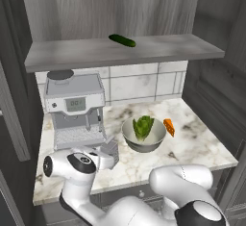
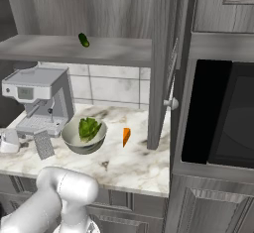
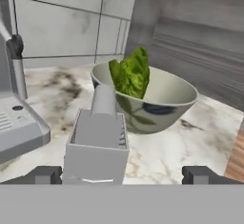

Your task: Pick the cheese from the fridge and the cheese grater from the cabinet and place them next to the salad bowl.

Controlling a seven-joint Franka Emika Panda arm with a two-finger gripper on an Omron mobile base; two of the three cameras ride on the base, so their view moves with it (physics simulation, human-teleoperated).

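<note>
The gripper [image 3: 122, 174] stands wide open around the small grey metal box grater [image 3: 97, 144], which rests on the marbled white tabletop [image 1: 202, 145] beside the round grey salad bowl of lettuce [image 1: 143, 134]. The orange cheese wedge [image 1: 169, 127] lies to the bowl's right. A grey coffee machine [image 1: 77, 107] stands left; a green cucumber [image 1: 122, 40] lies on the cabinet shelf [image 1: 158, 49]. The right base view adds a dark oven [image 2: 223, 115].

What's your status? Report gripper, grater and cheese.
Gripper open, fingers either side of cheese grater. Grater on counter left of salad bowl. Cheese down right of bowl. Nothing blocking.
</note>
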